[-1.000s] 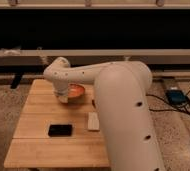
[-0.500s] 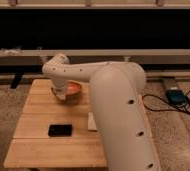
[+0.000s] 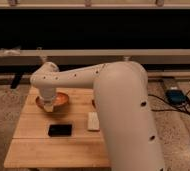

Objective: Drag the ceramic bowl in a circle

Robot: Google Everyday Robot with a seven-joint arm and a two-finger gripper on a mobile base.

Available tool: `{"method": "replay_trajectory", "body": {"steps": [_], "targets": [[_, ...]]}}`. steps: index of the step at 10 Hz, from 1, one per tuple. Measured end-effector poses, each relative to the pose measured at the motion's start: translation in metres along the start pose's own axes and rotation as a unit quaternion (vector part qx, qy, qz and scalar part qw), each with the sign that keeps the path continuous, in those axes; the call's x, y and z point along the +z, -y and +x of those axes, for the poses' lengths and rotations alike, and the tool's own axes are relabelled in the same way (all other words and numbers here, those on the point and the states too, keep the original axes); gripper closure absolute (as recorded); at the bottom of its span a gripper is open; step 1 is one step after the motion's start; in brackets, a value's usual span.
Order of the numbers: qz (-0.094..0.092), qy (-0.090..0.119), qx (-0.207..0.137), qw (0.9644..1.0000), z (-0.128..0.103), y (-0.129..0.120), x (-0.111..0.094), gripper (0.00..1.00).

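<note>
The ceramic bowl [image 3: 59, 99] is a shallow, glossy orange bowl held above the back left part of the wooden table [image 3: 38, 147]. My white arm reaches in from the right and bends down over it. The gripper [image 3: 49, 105] sits at the bowl's left front part, in or on the bowl, and hides that side of it. The exact contact between gripper and bowl is hidden by the wrist.
A flat black rectangular object [image 3: 60, 130] lies in front of the bowl. A small white block [image 3: 93, 121] lies to its right, next to my arm. The table's left edge is near the bowl. Cables and a blue device [image 3: 174, 95] lie on the floor at right.
The gripper and the bowl have moved together to the left and a little toward the table's front. The black object and the white block have not moved.
</note>
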Motion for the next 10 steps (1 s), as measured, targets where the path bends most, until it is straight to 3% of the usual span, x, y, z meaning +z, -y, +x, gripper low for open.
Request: {"method": "replay_trajectory", "body": {"steps": [3, 5, 8, 10], "targets": [[-0.02, -0.002, -0.02, 0.9996, -0.019, -0.049, 0.005, 1.0], [-0.022, -0.012, -0.014, 0.9996, -0.014, -0.064, 0.005, 1.0], [-0.02, -0.03, 0.018, 0.9992, 0.018, -0.065, -0.001, 1.0], [-0.011, -0.047, 0.046, 0.9978, 0.058, -0.042, -0.011, 1.0]]}}
